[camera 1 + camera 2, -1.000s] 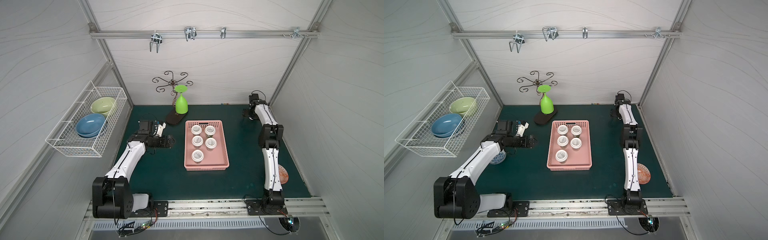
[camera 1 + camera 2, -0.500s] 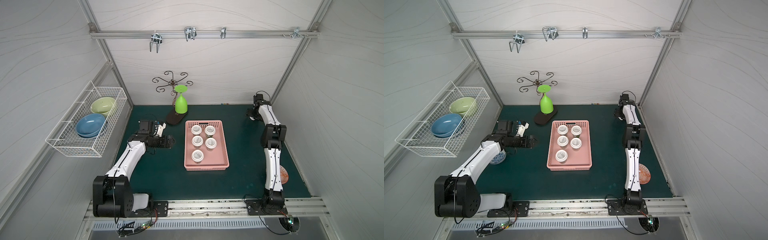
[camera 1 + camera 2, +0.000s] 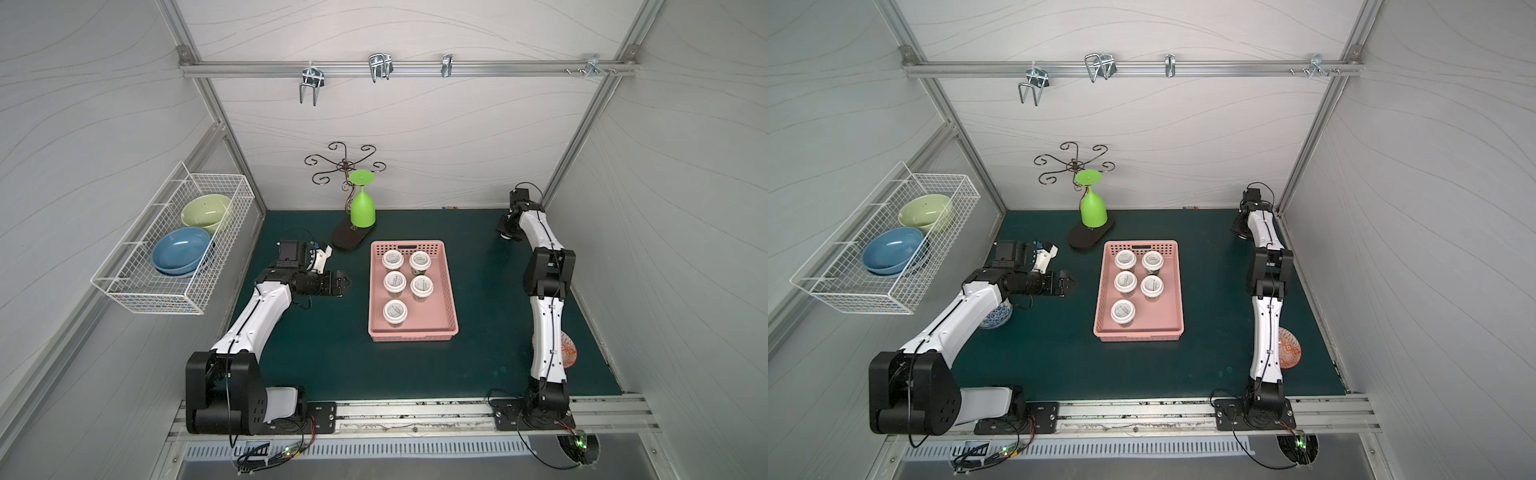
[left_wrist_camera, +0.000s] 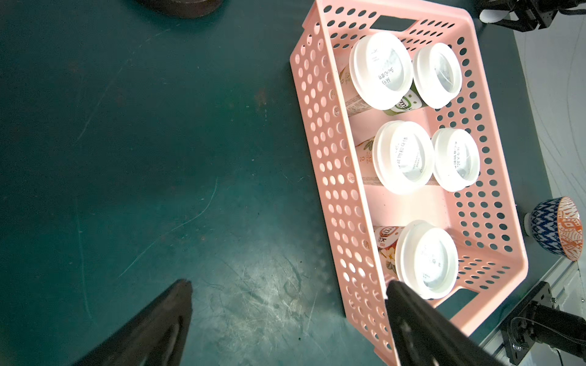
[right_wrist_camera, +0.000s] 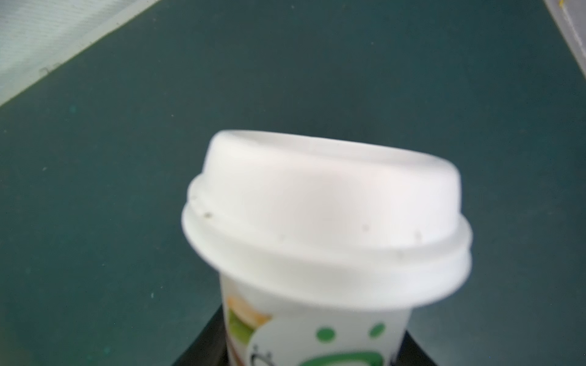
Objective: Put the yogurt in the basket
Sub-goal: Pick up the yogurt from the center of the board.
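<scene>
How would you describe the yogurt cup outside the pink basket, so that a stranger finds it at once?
Look at the far right corner of the green mat, away from the pink basket. A white-lidded yogurt cup is there, between the fingers of the right gripper. Unlike the five cups inside the basket, it is alone and outside it.

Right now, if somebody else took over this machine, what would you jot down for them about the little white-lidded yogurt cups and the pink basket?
Left gripper: open, empty, beside the shallow pink perforated plastic basket.
Right gripper: jaws either side of the sixth white-lidded yogurt cup in the far right corner; firm grip unclear.
Done: five cups stand in the basket.
To do: carry the sixth cup into the basket.
</scene>
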You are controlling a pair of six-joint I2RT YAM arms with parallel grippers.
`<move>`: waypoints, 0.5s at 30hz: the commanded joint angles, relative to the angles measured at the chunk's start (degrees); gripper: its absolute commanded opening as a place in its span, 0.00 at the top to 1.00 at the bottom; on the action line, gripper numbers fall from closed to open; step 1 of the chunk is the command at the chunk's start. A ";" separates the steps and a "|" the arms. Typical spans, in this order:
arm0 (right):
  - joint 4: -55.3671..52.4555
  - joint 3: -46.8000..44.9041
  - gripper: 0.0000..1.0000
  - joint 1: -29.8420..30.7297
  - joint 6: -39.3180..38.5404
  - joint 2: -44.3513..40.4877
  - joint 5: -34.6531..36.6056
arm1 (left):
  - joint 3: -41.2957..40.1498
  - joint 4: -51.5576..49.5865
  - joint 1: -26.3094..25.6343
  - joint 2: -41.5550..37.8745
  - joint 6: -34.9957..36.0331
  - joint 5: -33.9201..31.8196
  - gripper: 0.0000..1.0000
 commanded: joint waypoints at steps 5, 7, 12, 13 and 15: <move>0.93 -6.98 0.56 -0.26 0.60 -7.16 -5.07 | 2.76 0.58 0.27 -1.49 -0.39 0.24 0.02; 1.36 -9.65 0.56 -0.08 1.39 -10.33 -7.17 | 4.08 0.10 0.27 -2.18 -0.65 0.08 0.02; 3.97 -18.83 0.57 1.78 2.70 -20.83 -11.76 | 8.31 -2.14 0.27 -3.84 -2.63 -0.12 0.02; 5.09 -21.40 0.56 2.39 2.88 -23.23 -12.99 | 9.18 -2.45 0.27 -4.32 -2.97 0.20 0.02; 7.55 -26.42 0.56 3.82 2.86 -28.14 -15.59 | 10.89 -3.06 0.27 -4.92 -3.92 0.74 0.01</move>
